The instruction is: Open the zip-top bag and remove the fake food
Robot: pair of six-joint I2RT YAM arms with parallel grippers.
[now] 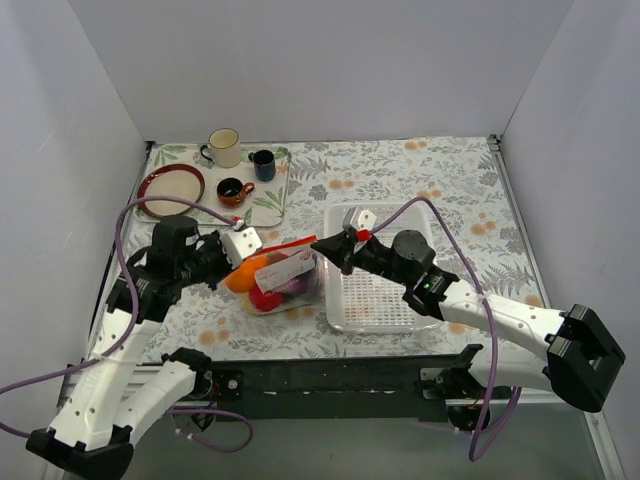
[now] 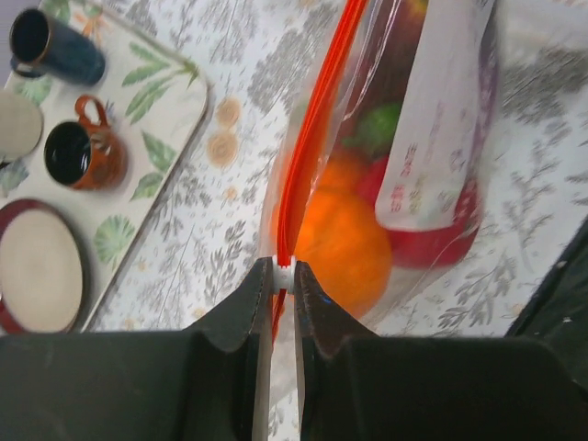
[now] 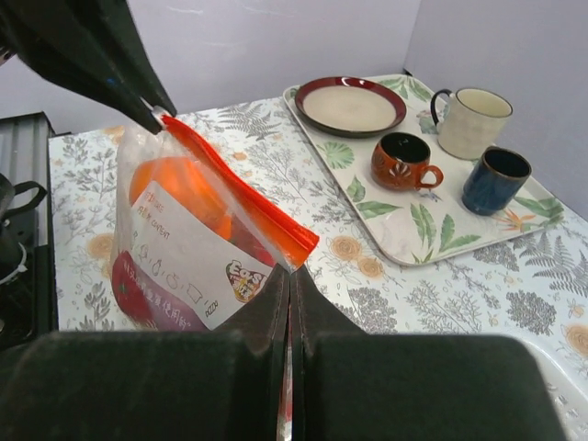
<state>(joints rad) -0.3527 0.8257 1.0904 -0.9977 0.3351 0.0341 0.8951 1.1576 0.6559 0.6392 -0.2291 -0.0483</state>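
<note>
Left gripper (image 2: 283, 276) and right gripper (image 3: 289, 276) each pinch one end of the zip-top bag's (image 3: 175, 239) mouth. Fake food (image 2: 342, 241) sits inside, between them. Beyond the left gripper lie one tray (image 1: 275, 195), three mugs (image 1: 225, 148) and one plate (image 1: 170, 190). Beside the right gripper is one white basket (image 1: 385, 290). Floral tablecloth (image 1: 450, 190), white walls (image 1: 320, 70).

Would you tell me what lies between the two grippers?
The clear zip-top plastic bag of glossy toy fruit, held by left gripper and right gripper: top view.

Clear crinkly plastic zip-top bag (image 3: 184, 248), glossy plastic fake food (image 2: 344, 243); glazed ceramic mugs (image 3: 404, 161)
</note>
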